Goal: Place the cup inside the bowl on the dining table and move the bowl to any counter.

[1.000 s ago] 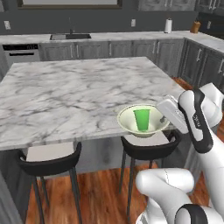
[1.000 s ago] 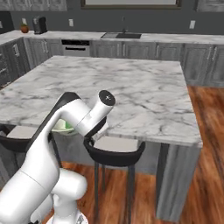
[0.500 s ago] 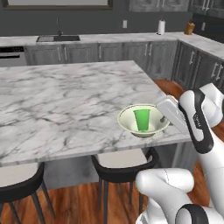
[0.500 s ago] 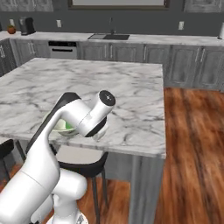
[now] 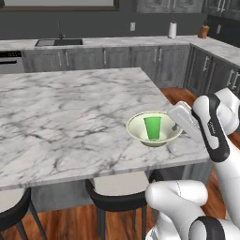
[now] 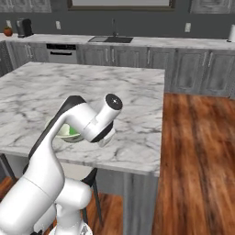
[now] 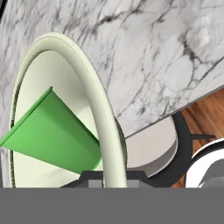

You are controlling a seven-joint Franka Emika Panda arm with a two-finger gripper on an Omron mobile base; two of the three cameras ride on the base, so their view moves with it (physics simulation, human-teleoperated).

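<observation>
The cream bowl (image 5: 161,137) hangs just over the dining table (image 5: 70,108) near its front right corner. The green cup (image 5: 152,127) stands upright inside it. My gripper (image 5: 175,125) is shut on the bowl's right rim. In the hand view the rim (image 7: 101,109) runs down between the two fingertips of the gripper (image 7: 114,176), and the cup (image 7: 54,131) lies left of it. From the right base view, the bowl (image 6: 63,133) peeks out behind my arm.
Stools (image 5: 117,187) stand under the table's front edge. The counter (image 5: 117,42) with a sink (image 5: 58,42) and a paper roll (image 5: 172,29) runs along the back wall and turns at the right. Wood floor (image 6: 197,151) lies open right of the table.
The whole scene has shifted as the base drives: the table and back counter slid left in both views. The bowl with the cup stays in my shut gripper.
</observation>
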